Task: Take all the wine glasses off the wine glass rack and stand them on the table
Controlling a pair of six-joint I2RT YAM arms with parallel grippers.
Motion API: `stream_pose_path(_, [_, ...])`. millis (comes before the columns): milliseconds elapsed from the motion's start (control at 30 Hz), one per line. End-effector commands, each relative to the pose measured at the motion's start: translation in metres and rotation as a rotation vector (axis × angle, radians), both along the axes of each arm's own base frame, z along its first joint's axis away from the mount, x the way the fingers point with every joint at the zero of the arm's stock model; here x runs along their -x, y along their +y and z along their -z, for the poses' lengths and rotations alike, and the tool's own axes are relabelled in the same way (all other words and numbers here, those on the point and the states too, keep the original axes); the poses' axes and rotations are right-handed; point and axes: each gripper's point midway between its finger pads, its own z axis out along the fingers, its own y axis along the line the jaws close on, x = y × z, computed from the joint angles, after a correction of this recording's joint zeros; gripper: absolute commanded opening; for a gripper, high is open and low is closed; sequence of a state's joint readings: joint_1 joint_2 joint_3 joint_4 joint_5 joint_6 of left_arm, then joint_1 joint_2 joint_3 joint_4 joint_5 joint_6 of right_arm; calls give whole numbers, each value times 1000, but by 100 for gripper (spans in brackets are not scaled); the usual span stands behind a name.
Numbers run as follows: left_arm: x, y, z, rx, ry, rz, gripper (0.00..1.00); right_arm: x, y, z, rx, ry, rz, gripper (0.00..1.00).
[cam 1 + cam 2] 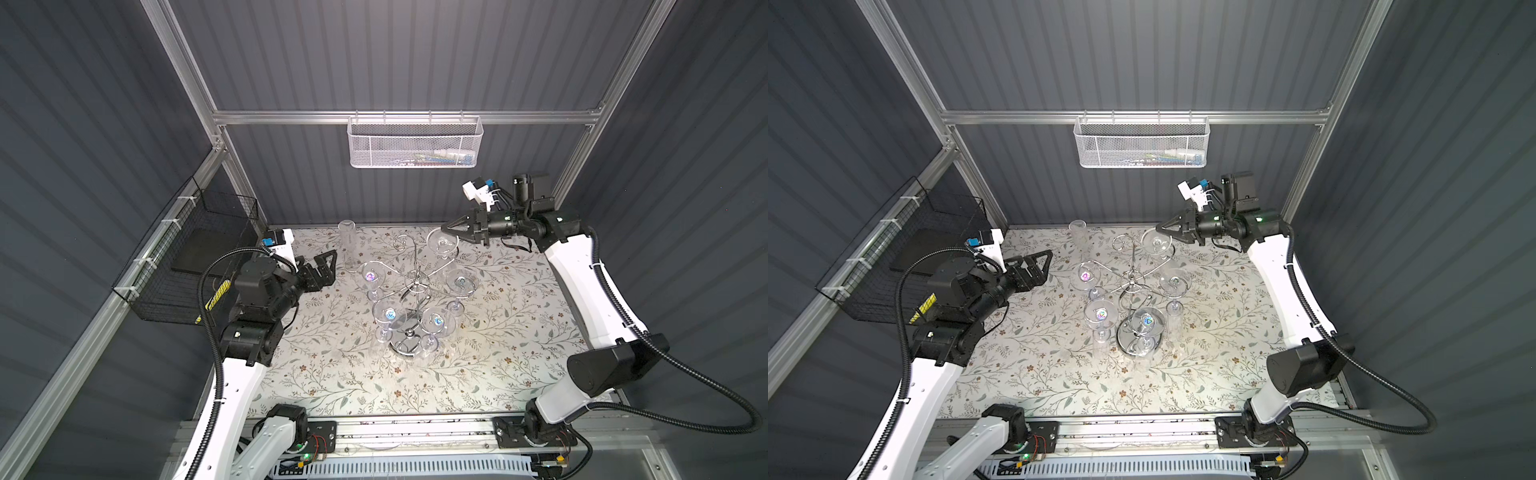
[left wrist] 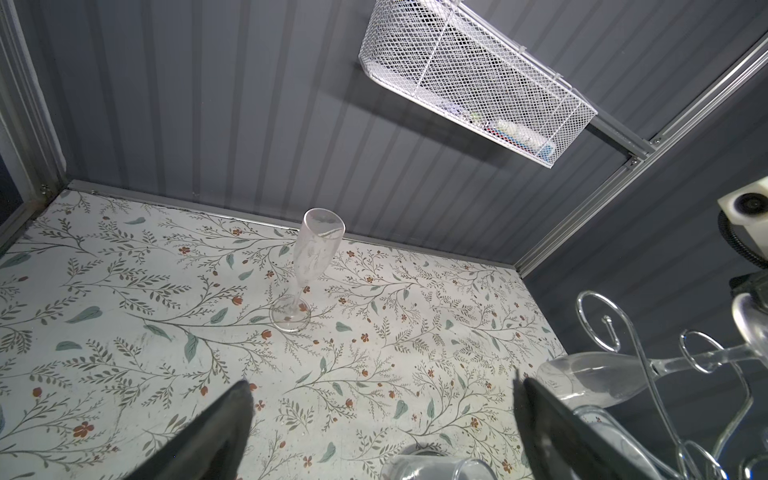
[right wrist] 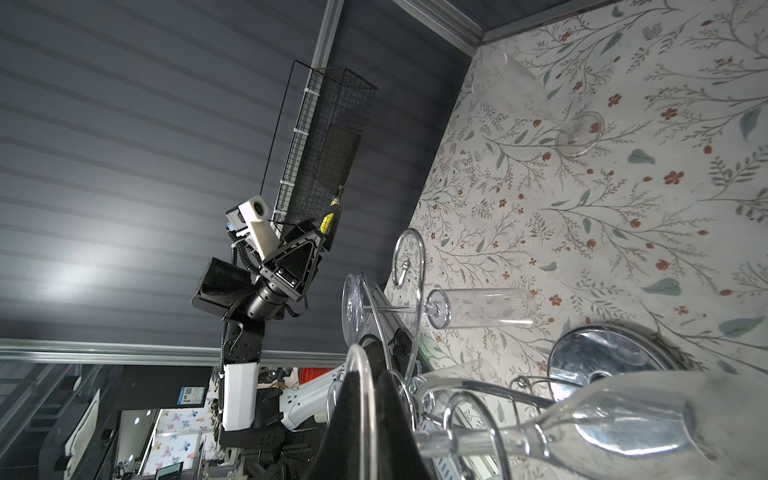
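At the left of both top views my left fingers [image 1: 326,261] are spread wide and hold nothing. They sit to the left of the rack and touch no glass that I can see, so I judge this side is idle for now.

Just right of them, near the upper edge of the floral surface [image 1: 332,374], a standing glass [image 1: 347,245] rests upright on its own foot, free of the wire. I take that as one glass already off.

In the middle stands the wine glass rack [image 1: 415,286], with its round mirrored base on the surface. A bare curl [image 1: 401,242] on its upper side fits that reading. Four other glasses [image 1: 388,314] hang bowl down from their curls, two left of the post and two right of it, all untouched.

At the upper right of the rack hangs the wine glass [image 1: 442,242] I am working on. My right fingers [image 1: 444,227] are pressed together on the rim of its foot. In the right wrist view the thin clear disc runs edge-on between my two dark tips. In that same view the stem lies inside the wire spiral and the bowl hangs beyond it, so this glass is gripped but not yet off.

As I judge it, the grasp is done. What is left is to draw the stem out through the opening of the curl, carry the glass clear of its neighbours and set it down on the surface
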State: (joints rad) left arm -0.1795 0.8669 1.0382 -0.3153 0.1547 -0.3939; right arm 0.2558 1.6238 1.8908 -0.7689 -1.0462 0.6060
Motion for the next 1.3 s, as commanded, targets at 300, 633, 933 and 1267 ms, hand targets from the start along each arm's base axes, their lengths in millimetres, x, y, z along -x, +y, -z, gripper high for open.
stream_pose_path(300, [8,3,-9,6,-19,-4,99,-14,-17,-1,-24,21,93,0])
stream_pose_path(633, [6,4,-5,4,-9,-10,100,-2,-25,-2,-41,28,100,0])
stream_pose_path(933, [7,5,-6,1,-11,-19,99,10,-26,-8,-69,24,103,0])
stream_pose_path(1267, [8,7,-6,6,-9,-25,100,15,-10,-9,-73,26,72,0])
